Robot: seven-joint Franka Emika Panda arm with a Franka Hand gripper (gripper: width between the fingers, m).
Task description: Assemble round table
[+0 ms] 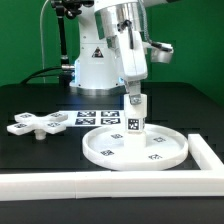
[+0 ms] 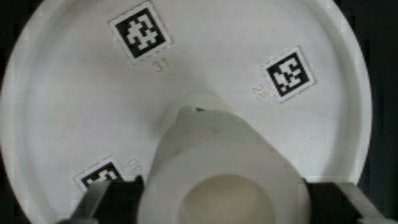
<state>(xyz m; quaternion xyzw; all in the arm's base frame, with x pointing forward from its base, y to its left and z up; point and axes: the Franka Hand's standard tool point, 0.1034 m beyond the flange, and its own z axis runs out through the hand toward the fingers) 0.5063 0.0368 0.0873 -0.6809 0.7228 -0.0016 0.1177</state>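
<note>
The large rimmed round disc [image 1: 134, 146] lies flat on the black table near the front. The short cylindrical post [image 1: 135, 113] stands upright at the disc's middle, with a tag on its side. My gripper [image 1: 134, 98] is shut on the post's upper part. In the wrist view the post [image 2: 217, 165] fills the space between the two dark fingers [image 2: 103, 200], and its lower end meets the disc [image 2: 214, 60] at the centre. The small cross-shaped piece [image 1: 38, 124] lies flat at the exterior view's left, apart from the disc.
The marker board [image 1: 98, 117] lies flat behind the disc, below the arm's base. A long white border rail [image 1: 120, 182] runs along the table's front and turns up the exterior view's right side [image 1: 207, 152].
</note>
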